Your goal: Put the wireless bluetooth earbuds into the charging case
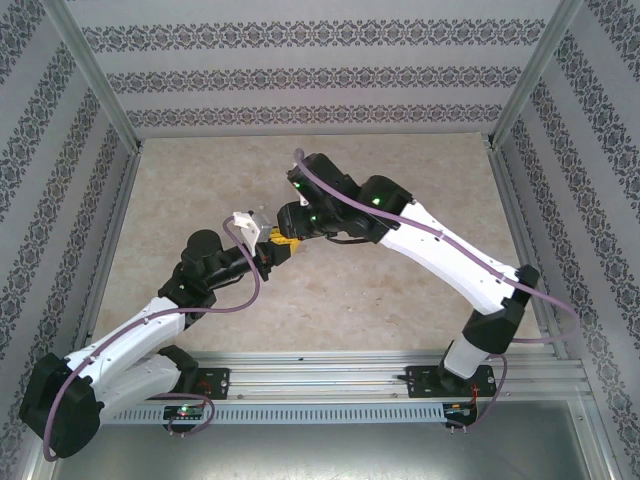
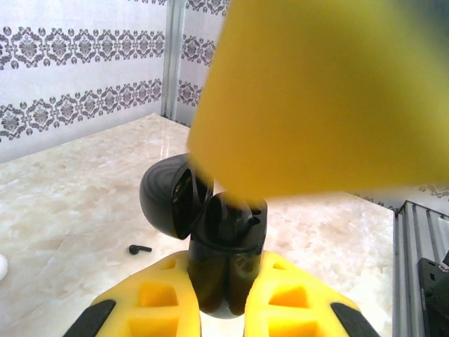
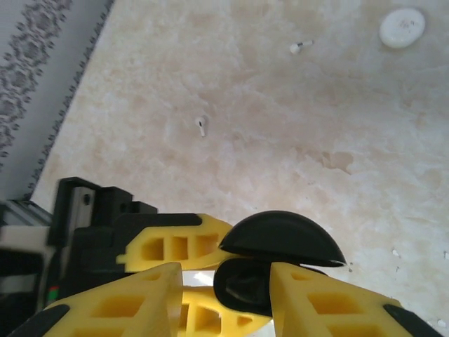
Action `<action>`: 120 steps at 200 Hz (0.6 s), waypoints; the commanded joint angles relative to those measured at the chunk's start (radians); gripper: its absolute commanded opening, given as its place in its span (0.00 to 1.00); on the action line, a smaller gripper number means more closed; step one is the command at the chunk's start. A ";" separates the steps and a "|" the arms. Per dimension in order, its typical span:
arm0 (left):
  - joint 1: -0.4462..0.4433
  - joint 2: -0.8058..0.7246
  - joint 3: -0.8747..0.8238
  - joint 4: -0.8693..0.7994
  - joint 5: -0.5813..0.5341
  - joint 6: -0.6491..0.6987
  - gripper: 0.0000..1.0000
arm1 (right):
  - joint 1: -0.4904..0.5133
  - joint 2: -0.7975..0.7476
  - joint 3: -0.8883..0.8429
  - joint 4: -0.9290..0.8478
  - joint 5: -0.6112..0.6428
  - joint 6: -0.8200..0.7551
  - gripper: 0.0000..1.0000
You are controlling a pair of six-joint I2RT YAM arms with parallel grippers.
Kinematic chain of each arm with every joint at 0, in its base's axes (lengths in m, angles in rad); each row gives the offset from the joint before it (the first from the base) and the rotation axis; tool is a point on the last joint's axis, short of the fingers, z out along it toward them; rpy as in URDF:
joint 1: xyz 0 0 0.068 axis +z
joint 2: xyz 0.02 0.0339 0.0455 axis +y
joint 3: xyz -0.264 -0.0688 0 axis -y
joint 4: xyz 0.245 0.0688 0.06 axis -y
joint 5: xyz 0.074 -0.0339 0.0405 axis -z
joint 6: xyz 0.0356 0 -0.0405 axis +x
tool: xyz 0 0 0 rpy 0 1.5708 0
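A black earbud [image 2: 140, 248] lies on the table [image 2: 63, 203] near the open case [image 2: 224, 253], which your left jaws clamp upright. A white earbud [image 3: 202, 126] lies well apart. Your right jaws hang part-open just over the case.

The left arm [image 1: 130, 340] is stretching forward and inward from its base at the near edge, elbow low, with the left gripper [image 2: 224, 270] clamping its yellow fingers [image 2: 151, 298] tight on a black case [image 2: 224, 246]. The right arm [image 1: 450, 250] is arching over from the opposite side, wrist angling downward. The right gripper [image 3: 228, 277] is meeting the left one nearly tip to tip, its jaws standing parted on either side of the case.
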 commanded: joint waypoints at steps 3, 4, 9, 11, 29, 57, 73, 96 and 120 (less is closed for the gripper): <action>-0.011 0.001 -0.007 0.069 0.038 -0.034 0.00 | -0.001 -0.100 -0.030 0.046 0.036 -0.032 0.39; -0.011 0.001 -0.008 0.068 0.038 -0.034 0.00 | -0.003 -0.103 -0.031 0.046 0.036 -0.032 0.39; -0.011 0.002 -0.006 0.068 0.039 -0.036 0.00 | -0.009 -0.117 -0.040 0.051 0.034 -0.032 0.39; -0.011 0.001 -0.005 0.068 0.040 -0.037 0.00 | -0.012 -0.123 -0.044 0.053 0.033 -0.033 0.39; -0.010 0.001 0.008 0.061 0.048 -0.044 0.00 | -0.048 -0.179 -0.095 0.065 0.036 -0.037 0.40; -0.008 0.006 0.037 0.037 0.065 -0.051 0.00 | -0.153 -0.247 -0.187 0.048 0.006 -0.042 0.40; -0.008 0.015 0.051 0.029 0.075 -0.056 0.00 | -0.218 -0.267 -0.230 0.031 -0.026 -0.061 0.40; -0.008 0.040 0.062 0.032 0.083 -0.064 0.00 | -0.319 -0.262 -0.278 0.005 -0.086 -0.099 0.40; -0.008 0.073 0.065 0.056 0.085 -0.082 0.00 | -0.399 -0.216 -0.312 -0.016 -0.130 -0.152 0.41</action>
